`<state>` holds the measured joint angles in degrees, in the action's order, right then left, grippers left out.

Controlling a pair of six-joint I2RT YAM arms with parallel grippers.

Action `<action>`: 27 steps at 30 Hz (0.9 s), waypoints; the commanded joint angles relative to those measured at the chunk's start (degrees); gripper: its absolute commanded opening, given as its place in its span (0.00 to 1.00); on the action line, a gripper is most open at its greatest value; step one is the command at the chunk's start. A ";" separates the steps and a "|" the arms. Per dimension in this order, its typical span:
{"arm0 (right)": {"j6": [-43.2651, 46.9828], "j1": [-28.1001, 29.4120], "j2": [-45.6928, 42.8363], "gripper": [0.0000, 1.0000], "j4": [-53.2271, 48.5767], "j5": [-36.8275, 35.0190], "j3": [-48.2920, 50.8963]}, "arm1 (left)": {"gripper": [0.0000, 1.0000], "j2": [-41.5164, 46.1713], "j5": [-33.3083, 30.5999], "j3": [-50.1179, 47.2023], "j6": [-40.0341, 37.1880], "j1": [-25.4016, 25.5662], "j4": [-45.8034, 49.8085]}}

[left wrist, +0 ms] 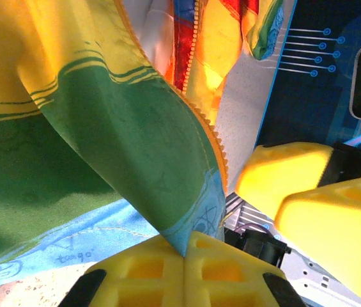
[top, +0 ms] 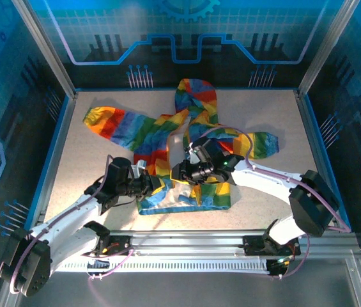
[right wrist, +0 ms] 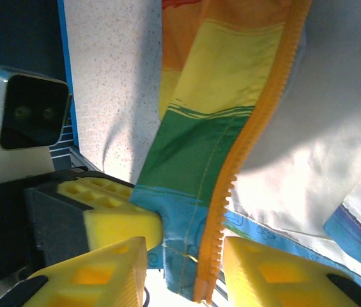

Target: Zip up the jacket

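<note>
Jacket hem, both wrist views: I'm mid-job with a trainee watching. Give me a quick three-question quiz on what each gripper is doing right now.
1. True or false: the left gripper is shut on the bottom hem of the jacket.
2. Pick one. The right gripper is: A, open, with the zipper tape between its fingers; B, shut on a sleeve; C, lifted well clear of the fabric.
3. Fill in: the stripe pinched at that hem is ____ in colour.

Key: 1 true; 2 A; 3 blue.
</note>
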<state>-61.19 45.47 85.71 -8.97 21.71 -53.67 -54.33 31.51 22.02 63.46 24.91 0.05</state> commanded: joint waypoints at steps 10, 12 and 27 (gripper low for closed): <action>-3.33 -1.36 0.84 0.47 2.77 2.70 0.99 | 0.00 0.10 3.74 1.73 -3.00 -0.30 -0.54; -3.32 -1.02 1.12 0.48 2.39 2.45 0.91 | 0.00 0.10 3.67 1.79 -2.98 -0.36 -0.58; -9.12 0.54 4.64 0.50 12.66 4.86 4.41 | 0.00 0.67 4.53 0.59 -2.96 -1.22 -0.94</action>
<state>-67.31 45.36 89.41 -1.28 24.73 -51.33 -54.33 34.22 22.04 61.52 24.16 0.05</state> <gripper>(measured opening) 0.504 0.050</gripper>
